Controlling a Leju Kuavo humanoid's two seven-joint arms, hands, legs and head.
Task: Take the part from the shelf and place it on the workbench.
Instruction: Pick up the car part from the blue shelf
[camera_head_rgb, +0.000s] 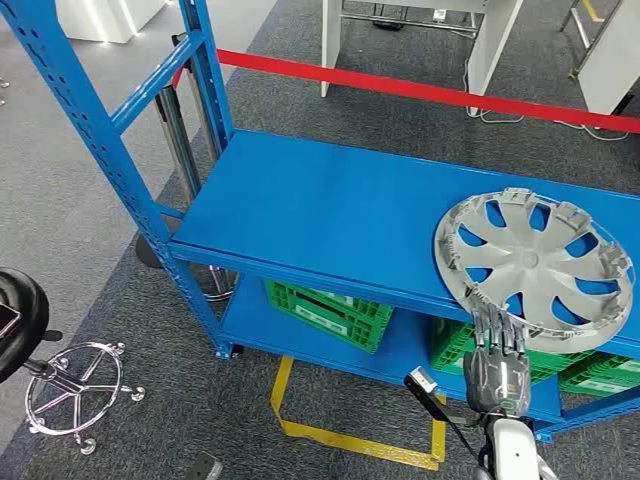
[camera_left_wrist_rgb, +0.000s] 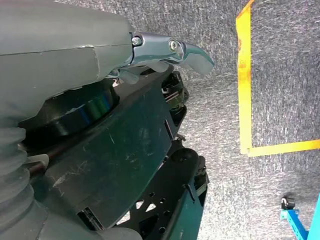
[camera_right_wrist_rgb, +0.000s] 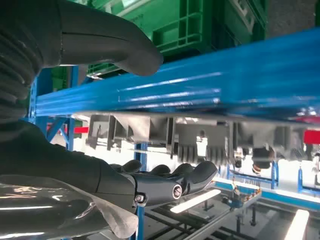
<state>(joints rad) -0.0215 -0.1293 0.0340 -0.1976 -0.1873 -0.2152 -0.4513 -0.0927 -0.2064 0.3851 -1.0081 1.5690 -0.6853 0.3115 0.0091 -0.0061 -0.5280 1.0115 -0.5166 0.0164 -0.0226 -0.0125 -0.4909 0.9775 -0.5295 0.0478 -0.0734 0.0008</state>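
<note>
Right hand (camera_head_rgb: 496, 362) raised to the front edge of the blue shelf (camera_head_rgb: 317, 215), fingers (camera_head_rgb: 498, 328) reaching up over the near rim of the grey wheel cover (camera_head_rgb: 534, 268). In the right wrist view, thumb (camera_right_wrist_rgb: 113, 42) on one side of the shelf edge (camera_right_wrist_rgb: 226, 80), fingers (camera_right_wrist_rgb: 170, 182) on the other side of the cover's ribbed rim (camera_right_wrist_rgb: 196, 137), hand spread apart with nothing clamped yet. Wheel cover lying flat on the shelf just ahead of the hand, near rim overhanging the shelf front. Green crates (camera_head_rgb: 332, 312) on the lower shelf beneath the hand.

Left hand (camera_left_wrist_rgb: 177, 52) hanging down over the grey carpet, fingers straight with nothing in them, yellow floor tape (camera_left_wrist_rgb: 244, 90) beyond.

Likely step: closing on the rim before lifting. Risks, as judged from here: thumb pinching the shelf edge along with the cover, jamming the lift; a shallow hold on the rim of a wide, thin disc, letting it tilt and slip out; far side dragging across the shelf and twisting the cover free; rim cracking or flexing under a hard squeeze. No desk visible near the hand.
</note>
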